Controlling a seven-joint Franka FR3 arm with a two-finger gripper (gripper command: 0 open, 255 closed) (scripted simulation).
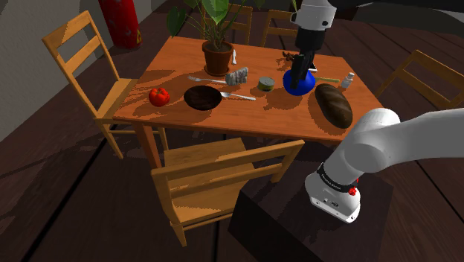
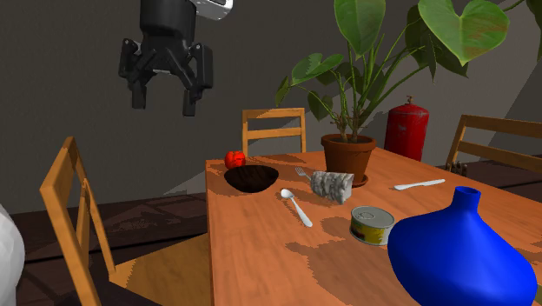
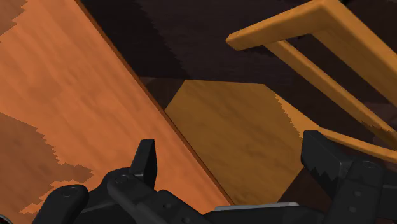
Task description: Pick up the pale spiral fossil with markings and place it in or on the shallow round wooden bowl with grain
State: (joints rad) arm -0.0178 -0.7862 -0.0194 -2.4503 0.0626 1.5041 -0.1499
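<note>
High above the table (image 1: 253, 117), out over one of its edges: black gripper (image 2: 165, 103), fingers spread wide, empty. Under it in the wrist view, the orange-brown table edge and the seat of a wooden chair (image 3: 235, 127), neither touched.

Near the table's middle, a little toward the edge farthest from the stand: pale grey spiral fossil (image 1: 236, 76) with darker markings, lying on the tabletop just beside the terracotta pot (image 1: 217, 58) of a leafy plant, well apart from the gripper. Close by, toward the edge nearest the stand: shallow round bowl (image 1: 203, 97), dark brown. Between bowl and fossil, a fork (image 1: 199, 79); just beside the bowl, a pale spoon (image 1: 238, 95). Toward the corner at the shoulder view's left, a red tomato (image 1: 158, 95).

Past the fossil, toward the table edge at the shoulder view's right: small tin can (image 2: 372, 224) with a yellowish label, writing too small to read; next a blue vase (image 1: 299, 82), a dark loaf (image 1: 333, 104), and a small bottle (image 1: 347, 79) near the far corner. By the plant, a white knife (image 2: 419, 184). On the floor beyond the table, a red fire extinguisher (image 2: 406, 129).
</note>
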